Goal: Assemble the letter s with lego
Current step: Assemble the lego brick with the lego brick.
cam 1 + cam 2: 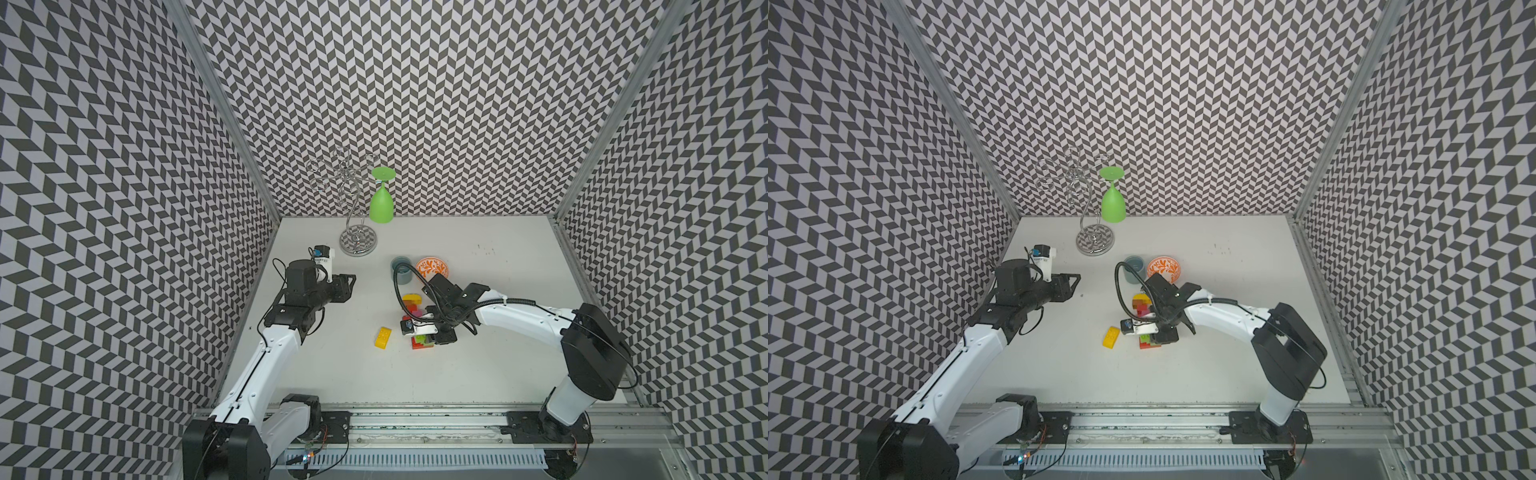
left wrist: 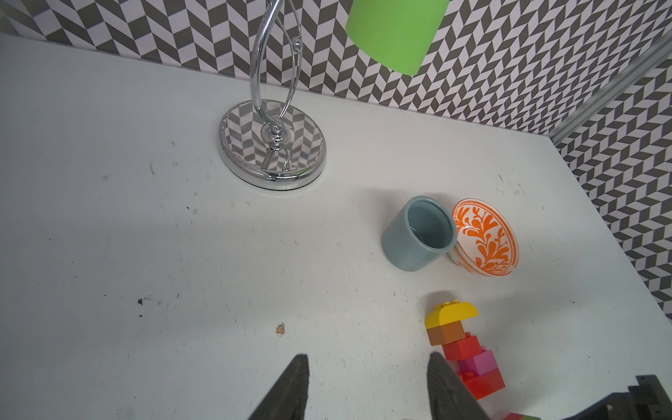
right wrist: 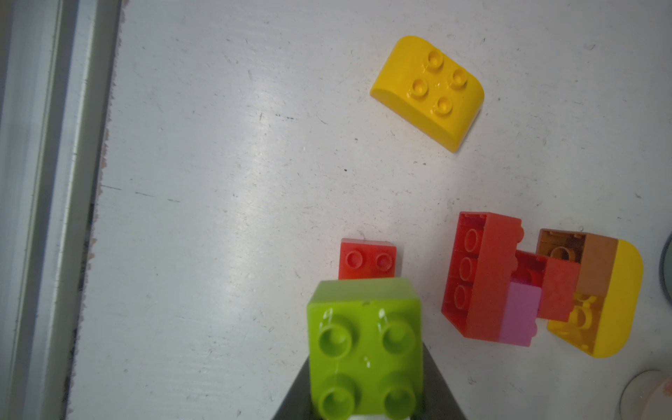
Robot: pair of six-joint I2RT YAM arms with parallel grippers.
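Right fingers are clamped on the side walls of a green brick, poised over a red brick near the middle of the surface; seated or not, I can't tell. A joined stack lies tipped over just beside them, with a loose yellow brick nearby. Left fingers stand apart and empty, off toward the left edge. These bricks look light, rigid and glossy, so pinch the flat walls, square the studs and press straight down.
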